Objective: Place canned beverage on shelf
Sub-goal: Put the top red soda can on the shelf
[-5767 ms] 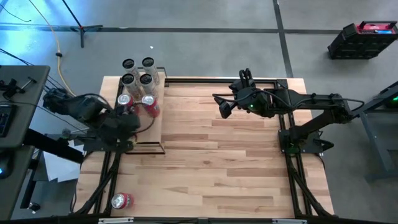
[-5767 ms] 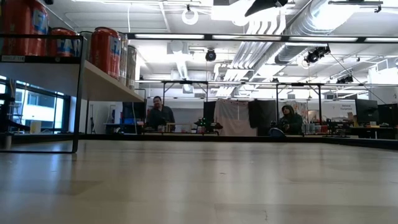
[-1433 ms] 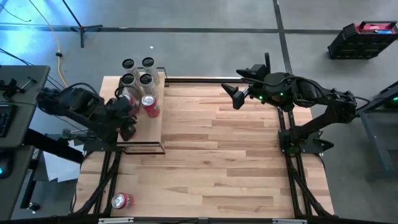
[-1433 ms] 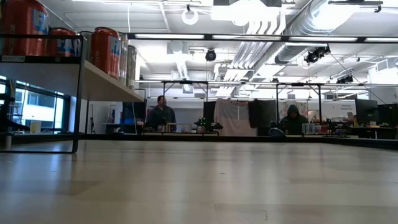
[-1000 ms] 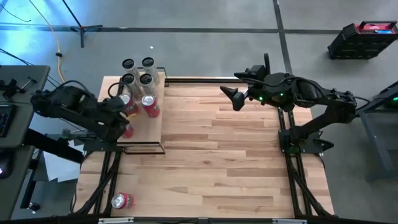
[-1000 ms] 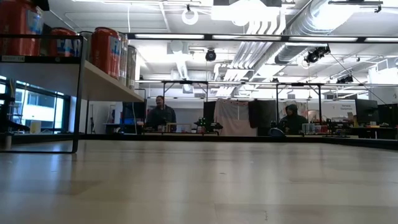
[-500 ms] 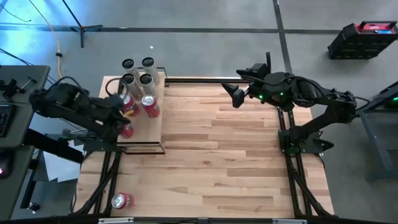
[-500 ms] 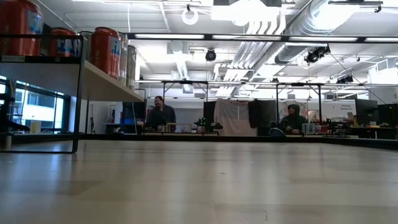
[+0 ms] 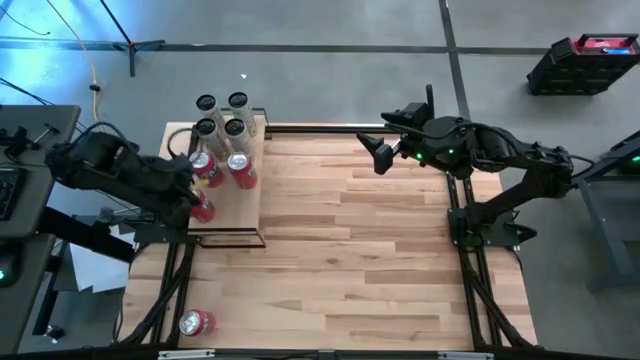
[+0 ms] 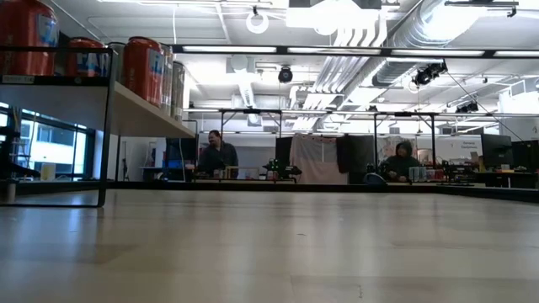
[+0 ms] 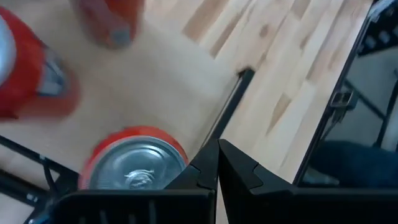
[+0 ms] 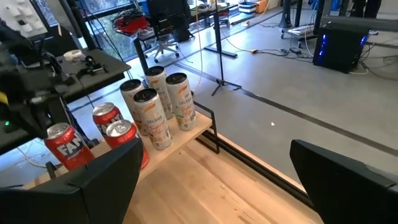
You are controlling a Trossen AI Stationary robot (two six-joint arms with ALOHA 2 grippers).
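Observation:
The shelf (image 9: 232,212), a pale board in a thin black frame, stands at the table's far left. Three red cans stand upright on it: the nearest (image 9: 203,208), also seen in the left wrist view (image 11: 134,163), and two more (image 9: 200,162) (image 9: 240,166). Several pale cans (image 9: 222,115) stand at its far end. My left gripper (image 9: 188,190) (image 11: 217,163) is shut and empty, just left of and above the nearest red can. My right gripper (image 9: 372,158) (image 12: 214,158) is open and empty above the table's far edge.
Another red can (image 9: 195,322) stands upright at the table's near left corner. The low view shows the shelf (image 10: 143,105) raised above the tabletop on its frame. Bare tabletop (image 9: 350,250) lies between the arms. People sit in the room behind.
My left gripper has drawn back from over the nearest red can toward the table's left edge. The can stays upright on the shelf's near part. My right arm has risen.

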